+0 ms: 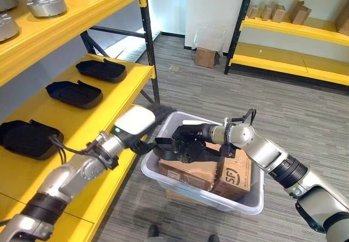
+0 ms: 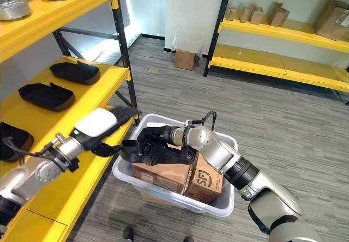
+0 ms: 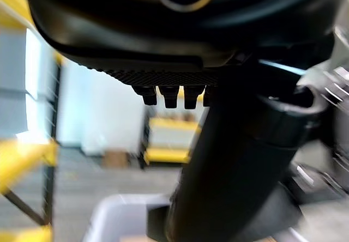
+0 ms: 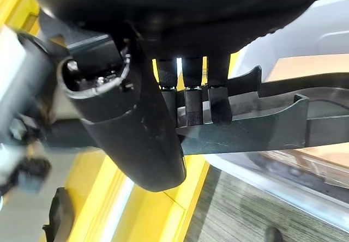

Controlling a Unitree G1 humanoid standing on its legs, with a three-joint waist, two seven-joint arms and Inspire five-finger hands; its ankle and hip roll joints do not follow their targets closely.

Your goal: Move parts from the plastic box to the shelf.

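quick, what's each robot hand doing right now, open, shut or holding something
Left robot hand: at the black plastic part's end, open.
Right robot hand: closed on the black plastic part, over the plastic box.

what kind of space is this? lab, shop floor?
Likely a warehouse or parts storeroom: yellow shelf racking holding black parts and metal discs, a second rack with cardboard boxes, and a plastic box on the floor.

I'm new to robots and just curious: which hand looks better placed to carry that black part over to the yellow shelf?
Probably the left hand: it sits between the plastic box and the yellow shelf. The right hand is curled on the black part above the box, farther from the shelf.
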